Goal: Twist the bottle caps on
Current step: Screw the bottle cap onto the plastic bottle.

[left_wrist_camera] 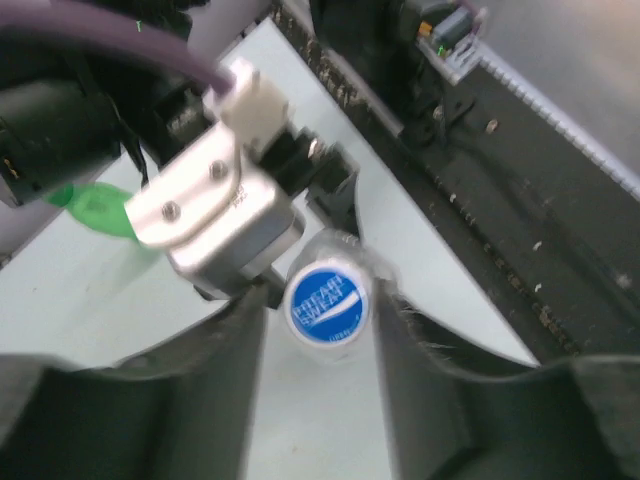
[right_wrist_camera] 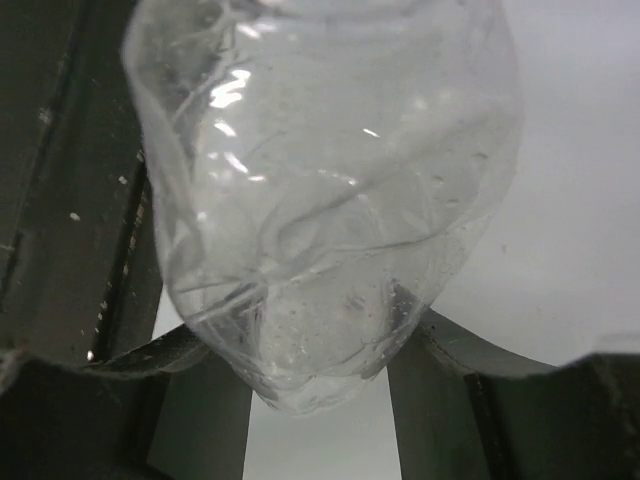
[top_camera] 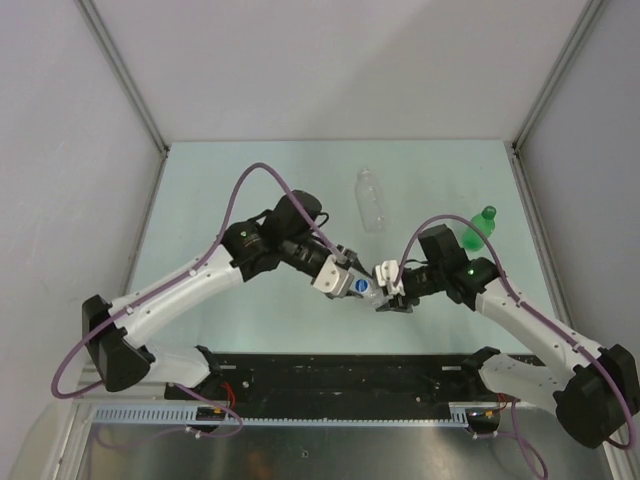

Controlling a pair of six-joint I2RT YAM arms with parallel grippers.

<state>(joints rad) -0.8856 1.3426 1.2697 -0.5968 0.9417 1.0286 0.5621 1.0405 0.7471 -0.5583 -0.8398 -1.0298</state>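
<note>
Right gripper point(right_wrist_camera: 318, 355) clamps clear bottle point(right_wrist_camera: 320, 200), bracing it mid-table. Left gripper point(left_wrist_camera: 323, 302) opens around blue-topped cap point(left_wrist_camera: 326, 303) at its mouth; we judge threading underway.

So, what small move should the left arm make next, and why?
Probably close and rotate the left gripper to screw the cap tighter: the cap sits between its jaws on the clear bottle, which the right gripper grips.

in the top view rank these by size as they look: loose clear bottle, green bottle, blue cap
1. loose clear bottle
2. green bottle, partly hidden by the right arm, so this place is unsure
3. blue cap, clearly smallest
</note>
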